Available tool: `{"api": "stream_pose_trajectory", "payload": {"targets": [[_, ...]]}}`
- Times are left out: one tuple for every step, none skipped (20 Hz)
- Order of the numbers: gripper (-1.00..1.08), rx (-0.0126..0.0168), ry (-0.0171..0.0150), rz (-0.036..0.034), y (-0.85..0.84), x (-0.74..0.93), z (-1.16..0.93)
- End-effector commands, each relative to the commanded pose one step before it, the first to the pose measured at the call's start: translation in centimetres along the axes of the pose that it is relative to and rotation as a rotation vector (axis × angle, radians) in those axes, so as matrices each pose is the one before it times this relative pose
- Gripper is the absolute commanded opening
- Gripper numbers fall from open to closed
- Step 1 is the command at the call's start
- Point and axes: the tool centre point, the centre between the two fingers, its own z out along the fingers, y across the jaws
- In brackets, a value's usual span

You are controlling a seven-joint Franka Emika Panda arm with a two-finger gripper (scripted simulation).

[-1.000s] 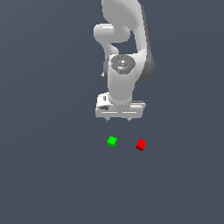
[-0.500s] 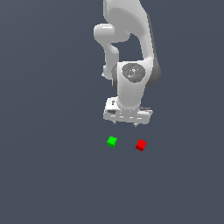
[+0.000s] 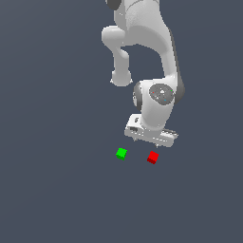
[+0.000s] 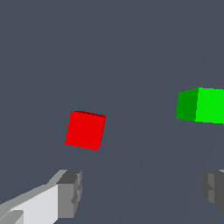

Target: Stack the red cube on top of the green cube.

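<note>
The red cube [image 3: 152, 157] lies on the dark floor, to the exterior view's right of the green cube [image 3: 121, 153]; the two are apart by about two cube widths. My gripper [image 3: 151, 141] hangs above and just behind the red cube, not touching it. In the wrist view the red cube [image 4: 85, 130] and the green cube [image 4: 202, 105] both lie beyond the fingertips [image 4: 70, 194], which stand wide apart. The gripper [image 4: 142, 192] is open and empty.
The plain dark grey floor [image 3: 57, 190] surrounds the cubes. The white arm [image 3: 142, 42] rises behind the gripper toward the top of the exterior view.
The arm has swung the gripper toward the exterior view's right and lower, from above the green cube's side to above the red cube. The cubes have not moved.
</note>
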Motion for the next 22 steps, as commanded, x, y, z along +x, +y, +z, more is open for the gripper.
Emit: {"api": "stream_pose_trajectory", "payload": {"targets": [[1.0,0.00055,0.00422,0.04827,-1.296,0.382,0.857],[1.0,0.00018,0.00135,0.01685,-0.469,0.139,0.305],[1.0,0.00017,0.00128,0.01592,-0.443,0.133,0.288],[1.0,0.00017,0.0012,0.015,-0.416,0.127,0.27],[1.0,0.00016,0.00112,0.01409,-0.39,0.124,0.253],[1.0,0.00015,0.00104,0.01315,-0.363,0.12,0.234],[1.0,0.00014,0.00095,0.01218,-0.336,0.115,0.216],[1.0,0.00014,0.00087,0.01121,-0.308,0.109,0.197],[1.0,0.00012,0.00078,0.01016,-0.28,0.1,0.179],[1.0,0.00011,0.0007,0.00913,-0.249,0.092,0.16],[1.0,0.0001,0.00061,0.008,-0.222,0.08,0.14],[1.0,0.00009,0.00052,0.00695,-0.188,0.073,0.12],[1.0,0.00007,0.00043,0.0058,-0.159,0.063,0.1],[1.0,0.00006,0.00034,0.00472,-0.127,0.055,0.08],[1.0,0.00005,0.00025,0.00358,-0.099,0.045,0.06],[1.0,0.00004,0.00016,0.00258,-0.065,0.042,0.04],[1.0,0.00002,0.00007,0.00154,-0.034,0.035,0.02],[1.0,0.0,0.0,0.0,-0.034,0.003,0.002],[1.0,0.0,0.0,0.0,0.011,0.016,-0.008],[1.0,-0.00025,-0.00057,-0.00209,0.047,-0.059,0.006],[1.0,0.0,0.0,0.0,-0.001,-0.001,0.04],[1.0,0.0,0.0,0.0,-0.002,-0.002,0.119]]}}
